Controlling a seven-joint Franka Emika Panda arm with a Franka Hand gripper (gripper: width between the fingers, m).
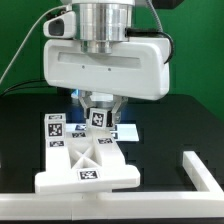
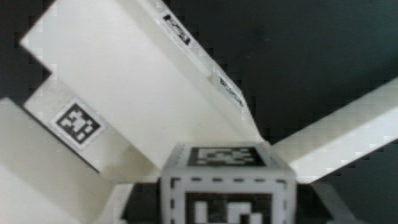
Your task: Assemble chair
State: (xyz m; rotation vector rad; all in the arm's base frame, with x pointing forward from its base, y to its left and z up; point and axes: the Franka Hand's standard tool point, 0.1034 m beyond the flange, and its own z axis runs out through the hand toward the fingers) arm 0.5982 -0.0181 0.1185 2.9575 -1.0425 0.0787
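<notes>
Exterior view shows the arm's broad glossy white head low over the dark table (image 1: 25, 140), hiding much of the far middle. Below it the gripper (image 1: 97, 112) is clenched on a small tagged cube (image 1: 98, 117), held just above the chair (image 1: 88, 160), a matte white cluster of slabs and blocky bars with black-and-white tags, near the middle of the table. A white rail (image 1: 206, 170) bends round the near right corner, its near stretch right up against the chair; a green backdrop (image 1: 25, 40) closes the far side. Wrist view has the cube (image 2: 221, 190) up close, with slanting white bars (image 2: 134, 95) of the chair spreading beyond it.
</notes>
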